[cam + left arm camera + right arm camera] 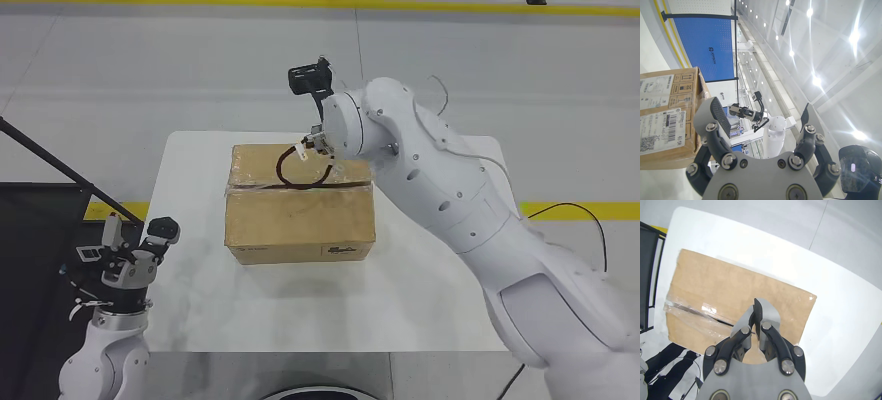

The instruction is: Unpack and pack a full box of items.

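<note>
Right tool: fingers pressed together, and we can make out nothing between them. In the top view it sits at upper centre, over the far edge of the cardboard box, close to the taped seam.

Left tool: fingers spread wide and holding nothing, aimed up at the ceiling. In the top view it stands at lower left, off the desk's near-left corner and well apart from the box.

Box: middle of the desk, flaps flat. Clear tape runs along the centre seam, wrinkled, with a dark slit showing partway along.

Progress, as we judge it: opening stage only. The tape looks partly breached but the flaps are down, so unpacking proper has not begun. All the emptying and the whole repacking remain.

Surface: white desk, rounded corners, matte. Room: grey floor, a yellow floor line at right, a black framed panel at left, and bright ceiling lights overhead.
</note>
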Motion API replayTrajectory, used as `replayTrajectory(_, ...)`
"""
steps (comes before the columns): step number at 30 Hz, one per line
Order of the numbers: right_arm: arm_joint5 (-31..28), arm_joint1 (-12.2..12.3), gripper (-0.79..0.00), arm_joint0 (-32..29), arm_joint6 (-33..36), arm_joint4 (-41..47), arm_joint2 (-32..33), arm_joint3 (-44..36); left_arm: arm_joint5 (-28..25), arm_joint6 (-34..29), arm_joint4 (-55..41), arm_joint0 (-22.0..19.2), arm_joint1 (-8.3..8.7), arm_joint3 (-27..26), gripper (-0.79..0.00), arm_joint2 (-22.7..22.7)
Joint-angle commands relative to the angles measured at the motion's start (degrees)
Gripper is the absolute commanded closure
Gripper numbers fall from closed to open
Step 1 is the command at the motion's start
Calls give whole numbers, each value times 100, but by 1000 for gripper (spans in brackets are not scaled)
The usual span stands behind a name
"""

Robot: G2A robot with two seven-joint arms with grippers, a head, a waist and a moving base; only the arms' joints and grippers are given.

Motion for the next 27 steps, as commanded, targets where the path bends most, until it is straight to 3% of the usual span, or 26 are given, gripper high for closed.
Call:
replayTrajectory(1, 26, 73, 0, -175, -251, -146, 171, -362, 21, 1, 12, -7, -1, -14, -785, 9)
replayTrajectory(11, -57, 392, 0, -1237, -1218, -1235, 761, -1877, 549, -42, 97, -333, 31, -348, -785, -18)
replayTrajectory(19, -154, 538, 0, -2145, -2305, -1850, 1263, -2667, 1549, -332, 204, -1014, 95, -274, -785, 197)
replayTrajectory(27, -540, 678, 0, -3237, -3136, -1750, 1973, -3241, 2256, -280, 666, -1756, 142, 113, -785, 556)
